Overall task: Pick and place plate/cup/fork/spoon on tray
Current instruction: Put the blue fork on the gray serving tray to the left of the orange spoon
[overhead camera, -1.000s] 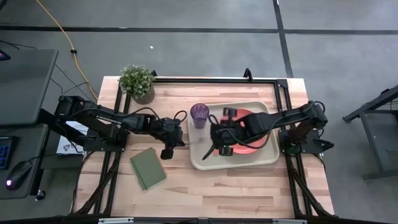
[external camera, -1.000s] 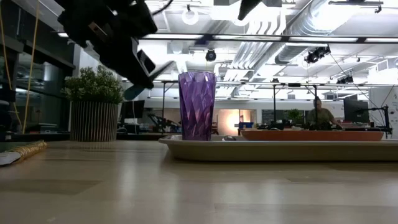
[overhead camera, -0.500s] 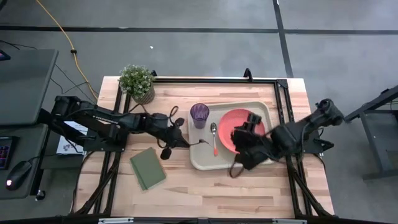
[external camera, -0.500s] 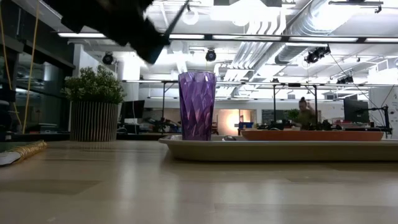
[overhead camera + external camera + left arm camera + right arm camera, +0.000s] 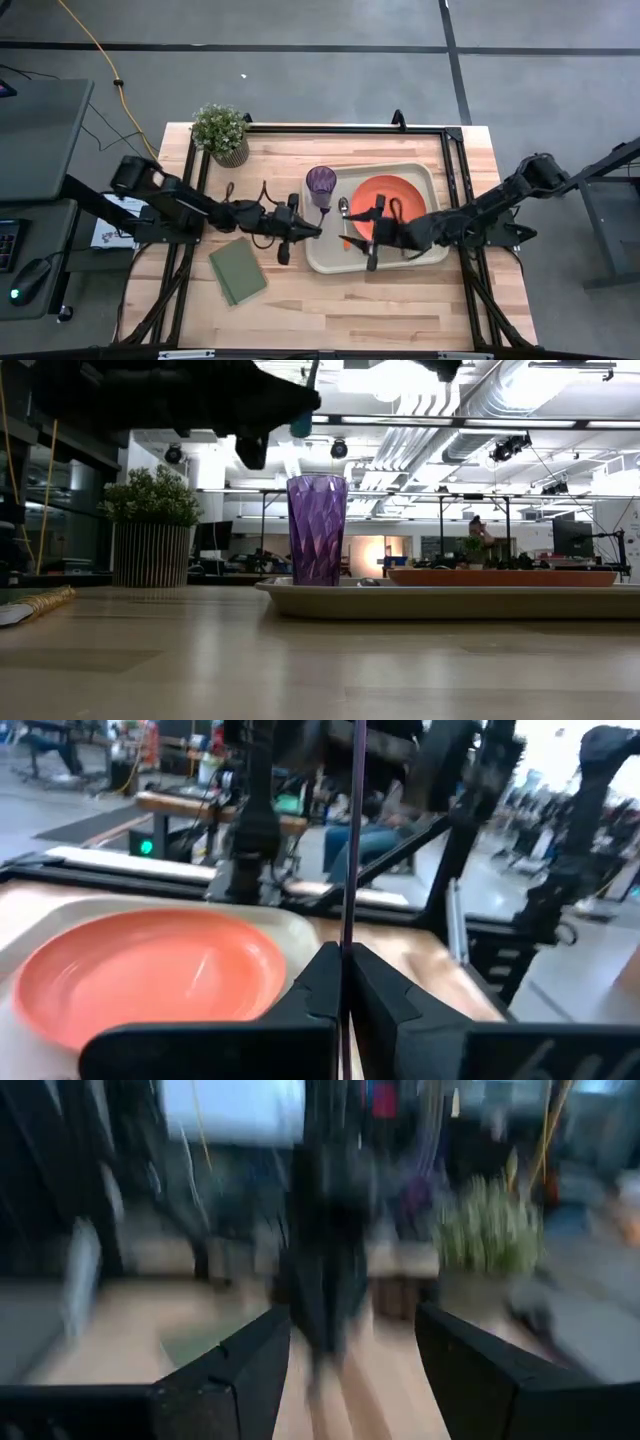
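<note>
The beige tray [image 5: 322, 262] holds the orange-red plate [image 5: 396, 192], the purple cup [image 5: 320, 183] upright at its far left corner, and the spoon [image 5: 343, 210] lying beside the plate. My left gripper [image 5: 303, 232] hovers at the tray's left rim, shut on the fork [image 5: 317, 234]. The fork's light-blue handle [image 5: 301, 426] shows below the gripper in the low view. My right gripper [image 5: 373, 250] is open and empty above the tray's near side. The cup [image 5: 317, 529] and the plate [image 5: 500, 576] also show in the low view. My left gripper pinches the fork between its two shut fingertips [image 5: 322, 982]. The fork shows edge-on as a thin dark shaft [image 5: 347, 870] that rises from the fingertips, across the fingers. The fingers lie about level and come from the table's left. The fork is lifted clear of table and tray.
A potted plant [image 5: 221, 131] stands at the table's far left corner. A green rectangular pad [image 5: 238, 270] lies on the table left of the tray. A black frame [image 5: 350, 128] runs along the table's far edge and sides.
My left gripper has gone toward the table's right edge, up to the tray's left rim, carrying the fork. My right gripper has drawn back from the middle of the tray toward its near side and turned. The spoon now lies uncovered on the tray.
</note>
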Controlling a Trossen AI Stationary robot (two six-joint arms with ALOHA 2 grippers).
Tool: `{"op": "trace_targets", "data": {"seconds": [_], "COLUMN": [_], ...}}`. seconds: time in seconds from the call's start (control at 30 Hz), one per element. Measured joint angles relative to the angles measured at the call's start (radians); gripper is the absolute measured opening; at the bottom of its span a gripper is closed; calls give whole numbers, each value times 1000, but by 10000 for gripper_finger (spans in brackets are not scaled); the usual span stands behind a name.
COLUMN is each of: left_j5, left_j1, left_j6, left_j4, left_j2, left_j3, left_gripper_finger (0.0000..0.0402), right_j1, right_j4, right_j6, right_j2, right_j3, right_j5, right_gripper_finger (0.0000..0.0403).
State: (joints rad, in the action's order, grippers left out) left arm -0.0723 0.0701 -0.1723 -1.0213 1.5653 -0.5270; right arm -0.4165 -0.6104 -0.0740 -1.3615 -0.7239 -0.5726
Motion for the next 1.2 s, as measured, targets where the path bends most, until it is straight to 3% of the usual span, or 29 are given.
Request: {"op": "trace_targets", "data": {"seconds": [0.07, 0.13, 0.37, 0.5, 0.63, 0.77, 0.93, 1.07, 1.2], "left_j5": [0, 1, 39, 38, 35, 11, 2, 6, 27], "left_j1": [8, 11, 9, 12, 9, 9, 6, -6, -39], "left_j6": [-8, -27, -60, -62, -61, -61, -60, -34, -2], "left_j4": [-89, -151, -151, -149, -142, -138, -126, -86, 123], "left_j2": [53, 94, 180, 195, 195, 195, 195, 183, 70], "left_j3": [-2, -4, -68, -82, -83, -83, -83, -83, -81], "left_gripper_finger": [0, 0, 0, 0, 0, 0, 1, 13, 48], "right_j1": [22, 42, 107, 124, 124, 125, 125, 123, 111], "right_j4": [-162, -214, -18, -1, 1, 2, 2, 16, 188], "right_j6": [-53, -88, -46, -19, -11, 14, 25, 39, 39], "right_j2": [1, 1, 0, 0, 0, 0, 0, 2, 78], "right_j3": [30, 33, -49, -71, -76, -76, -76, -76, -107], "right_j5": [17, 27, 71, 152, 164, 189, 202, 161, 91], "right_gripper_finger": [209, 209, 209, 209, 204, 155, 21, 12, 5]}}
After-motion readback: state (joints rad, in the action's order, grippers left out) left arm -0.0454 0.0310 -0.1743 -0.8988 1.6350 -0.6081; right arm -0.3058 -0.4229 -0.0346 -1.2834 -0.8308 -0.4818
